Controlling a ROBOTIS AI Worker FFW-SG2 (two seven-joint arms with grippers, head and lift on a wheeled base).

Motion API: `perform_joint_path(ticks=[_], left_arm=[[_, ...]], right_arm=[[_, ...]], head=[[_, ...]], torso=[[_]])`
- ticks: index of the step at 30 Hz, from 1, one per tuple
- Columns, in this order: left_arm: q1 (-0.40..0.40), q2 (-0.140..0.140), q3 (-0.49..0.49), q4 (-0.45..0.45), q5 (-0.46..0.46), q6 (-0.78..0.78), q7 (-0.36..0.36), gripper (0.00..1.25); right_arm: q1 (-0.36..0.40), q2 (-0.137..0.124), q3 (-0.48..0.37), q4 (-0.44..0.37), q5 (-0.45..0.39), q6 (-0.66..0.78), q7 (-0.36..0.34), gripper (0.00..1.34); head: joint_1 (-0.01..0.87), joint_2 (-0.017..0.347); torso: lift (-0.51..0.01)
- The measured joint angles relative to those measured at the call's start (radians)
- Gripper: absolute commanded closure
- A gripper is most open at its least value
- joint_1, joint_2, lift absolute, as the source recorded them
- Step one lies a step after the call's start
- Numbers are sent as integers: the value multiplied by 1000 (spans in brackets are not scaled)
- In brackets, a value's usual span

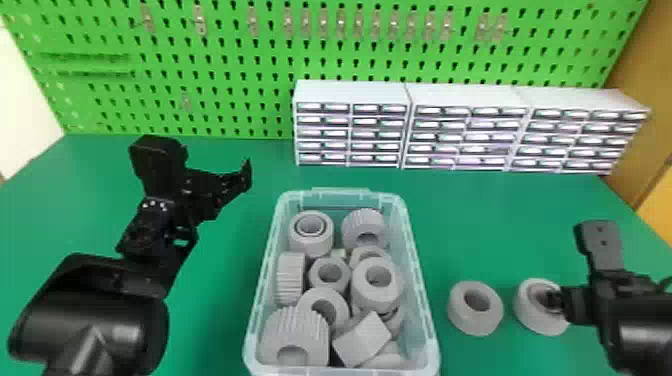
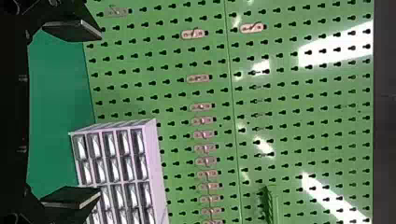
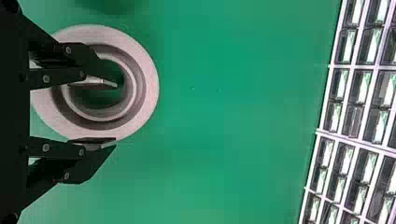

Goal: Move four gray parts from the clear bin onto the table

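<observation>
A green pegboard (image 1: 240, 55) backs the green desk (image 1: 480, 220), with drawer cabinets (image 1: 465, 135) along the far side. The clear bin (image 1: 345, 192) sits on the desk between the two arms, its long side running away from the robot, and gray parts (image 1: 378, 290) lie jumbled inside it. The left pincer (image 2: 99, 114) hangs off the bin's left side, spread wide and holding nothing.

Two parts rest on the desk to the right of the bin, so two more seem due. The inner ring (image 1: 487, 317) lies between the bin and the outer ring (image 1: 530, 320), which sits hole up at the right pincer (image 3: 116, 113). That pincer is moderately parted: one finger is in the hole, the other beside the outside wall, with the ring's wall gripped between them. The ring looks placed but still clamped.

The next move probably turns on this straddle: the right pincer should let go and rise straight out along the hole's upright axis, then go left over the inner ring to the bin. Sliding sideways too soon could drag the outer ring.
</observation>
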Motion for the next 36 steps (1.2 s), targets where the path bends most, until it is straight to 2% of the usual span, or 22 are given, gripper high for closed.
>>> perform_joint_path(ticks=[14,20,23,36], left_arm=[[-1,0,-1,0,0,0,0,113],[-1,0,0,0,0,0,0,113],[-1,0,0,0,0,0,0,113],[2,0,8,-1,2,0,0,113]], right_arm=[[-1,0,5,0,7,-1,0,730],[-8,0,13,0,4,-3,0,545],[-11,1,14,-3,2,-4,0,498],[-44,3,27,-72,2,16,0,495]], head=[[678,34],[678,34],[678,34],[678,34]], torso=[[-50],[-50],[-50],[-50]])
